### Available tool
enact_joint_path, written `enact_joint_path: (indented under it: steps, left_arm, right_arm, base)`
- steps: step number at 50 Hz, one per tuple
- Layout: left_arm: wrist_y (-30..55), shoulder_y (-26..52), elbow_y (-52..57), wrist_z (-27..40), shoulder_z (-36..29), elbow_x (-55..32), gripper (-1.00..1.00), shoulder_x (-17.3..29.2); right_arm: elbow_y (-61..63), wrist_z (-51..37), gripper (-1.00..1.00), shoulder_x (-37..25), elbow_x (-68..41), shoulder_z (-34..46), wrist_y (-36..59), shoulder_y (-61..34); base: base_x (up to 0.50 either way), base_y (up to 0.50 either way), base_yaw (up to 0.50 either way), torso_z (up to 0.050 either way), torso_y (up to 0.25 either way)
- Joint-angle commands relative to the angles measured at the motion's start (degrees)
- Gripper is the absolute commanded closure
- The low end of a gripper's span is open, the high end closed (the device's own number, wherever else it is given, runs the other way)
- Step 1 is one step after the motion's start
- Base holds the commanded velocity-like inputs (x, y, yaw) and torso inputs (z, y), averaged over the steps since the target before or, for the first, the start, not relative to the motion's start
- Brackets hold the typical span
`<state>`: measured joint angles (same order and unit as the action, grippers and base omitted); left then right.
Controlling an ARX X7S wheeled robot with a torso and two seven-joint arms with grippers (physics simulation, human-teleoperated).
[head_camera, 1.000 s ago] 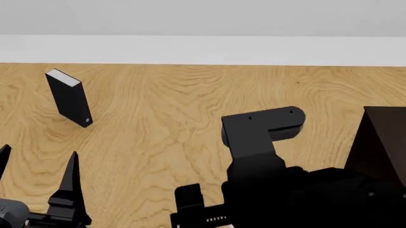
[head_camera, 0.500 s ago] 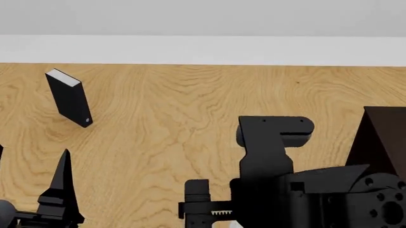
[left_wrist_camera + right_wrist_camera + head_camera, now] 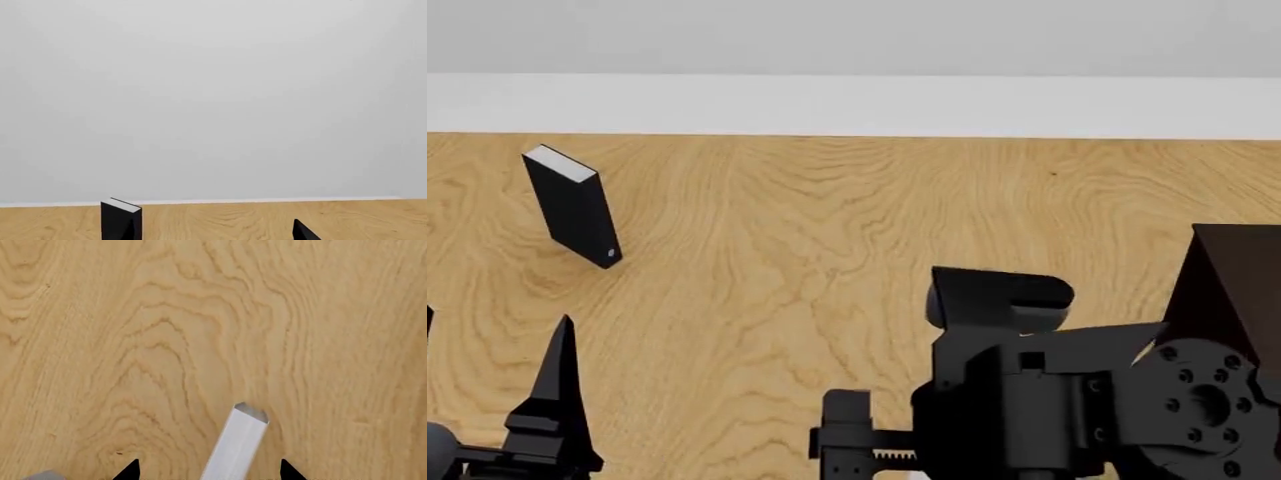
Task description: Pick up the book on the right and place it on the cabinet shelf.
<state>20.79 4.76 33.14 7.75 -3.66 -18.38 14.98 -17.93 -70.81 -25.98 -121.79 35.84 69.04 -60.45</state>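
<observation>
Left wrist view: a pale wall is seen above the wooden table, with the black book standing upright and both dark tips of the left gripper visible, spread wide apart.

Head view: the black book stands far to the left, well apart from everything else. The left gripper is shown low at the left with its jaws released and nothing between them. The right arm fills the lower middle, and the right gripper itself is hidden beneath it. The dark cabinet is seen at the right edge; no book is on it.

Right wrist view: the book, light grey and slim, is seen between the two tips of the right gripper, which are spread wide and clear of it. The grasp is judged not yet made; closing, lifting and placing on the shelf are left.
</observation>
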Motion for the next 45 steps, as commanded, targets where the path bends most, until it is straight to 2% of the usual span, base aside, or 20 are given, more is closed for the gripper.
enact_joint_path:
  steps: [1, 17, 30, 45]
  left_arm:
    - [-0.2, -0.1, 0.0, 0.3, -0.4, -0.3, -1.00, 0.4]
    - [-0.5, 0.0, -0.4, 0.9, -0.6, -0.6, -1.00, 0.8]
    - [-0.8, -0.1, -0.4, 1.1, -0.1, -1.3, -1.00, 1.1]
    - [-1.0, -0.1, -0.7, 1.5, -0.7, -1.2, -1.00, 1.3]
  right_arm:
    - [-4.3, 4.3, -1.00, 1.2, 2.9, 1.5, 0.7, -0.1]
    - [-2.7, 6.8, -1.00, -0.9, 5.0, 1.3, -1.2, 4.9]
    - [-6.5, 15.9, -1.00, 0.8, 12.9, 2.8, -1.6, 4.0]
    - [-8.2, 21.5, -1.00, 1.5, 17.4, 4.4, -2.8, 4.8]
  base:
    - [0.00, 0.00, 0.00, 0.000, 0.000]
    - [0.00, 0.00, 0.00, 0.000, 0.000]
    - [0.00, 0.00, 0.00, 0.000, 0.000]
    - [0.00, 0.00, 0.00, 0.000, 0.000]
